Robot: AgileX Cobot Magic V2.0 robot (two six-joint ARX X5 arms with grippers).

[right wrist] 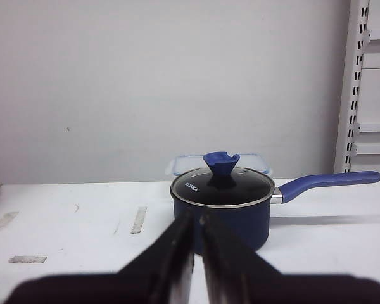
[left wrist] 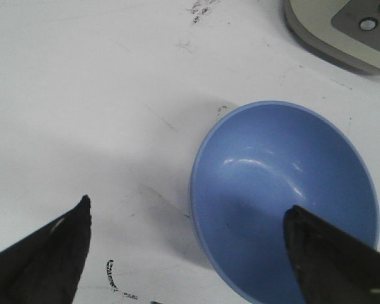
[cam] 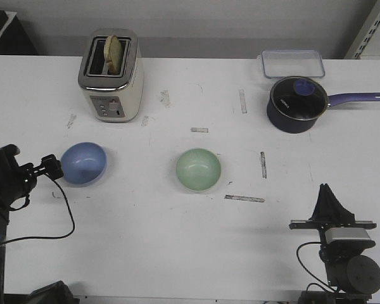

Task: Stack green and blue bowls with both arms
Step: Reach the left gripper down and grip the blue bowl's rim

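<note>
The blue bowl (cam: 83, 163) sits upright on the white table at the left. The green bowl (cam: 198, 169) stands near the middle, well apart from it. My left gripper (cam: 53, 167) is at the blue bowl's left rim. In the left wrist view this gripper (left wrist: 190, 206) is open and straddles the rim of the blue bowl (left wrist: 285, 196), with one finger over the inside and the other over the table. My right gripper (cam: 327, 192) stays at the front right, shut and empty, far from both bowls. Its closed tips (right wrist: 197, 218) point at the saucepan.
A cream toaster (cam: 111, 76) with a slice of toast stands at the back left. A dark blue lidded saucepan (cam: 297, 104) and a clear plastic container (cam: 292, 63) are at the back right. Tape marks are scattered across the table (cam: 177, 240).
</note>
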